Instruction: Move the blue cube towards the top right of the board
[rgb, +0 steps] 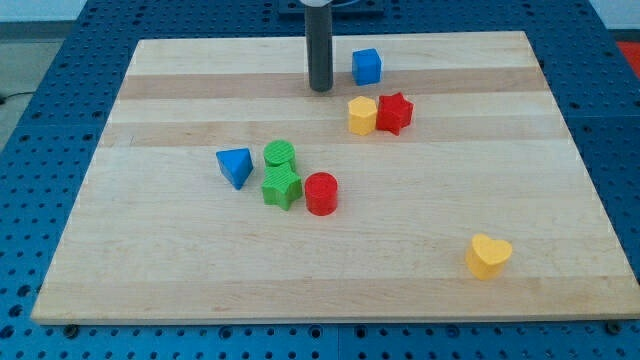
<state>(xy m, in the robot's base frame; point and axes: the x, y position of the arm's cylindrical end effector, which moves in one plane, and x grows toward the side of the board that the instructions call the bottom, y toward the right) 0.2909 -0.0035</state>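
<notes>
Blue cube (367, 66) sits near the board's top edge, a little right of centre, with open wood running from it toward the top-right corner. My tip (320, 88) stands just beside it, at about eight o'clock from the cube, apart from it by a narrow gap and touching nothing as far as I can tell. There is no claw on this arm, only the straight rod, so nothing is spread, pressed together or pinching.

At about six o'clock from the cube lie the yellow block (362, 115), its shape hard to make out, and the red star (395, 112), touching each other. Farther toward seven o'clock is a cluster: the blue triangular block (235, 166), the green cylinder (280, 154), the green star (282, 186) and the red cylinder (321, 193). The yellow heart (488, 256) lies alone near the board's (560, 150) lower right.

Judging by position, the cube is already high on the board but well short of the corner. What is left is a push toward three o'clock, for which the tip looks roughly well placed.
</notes>
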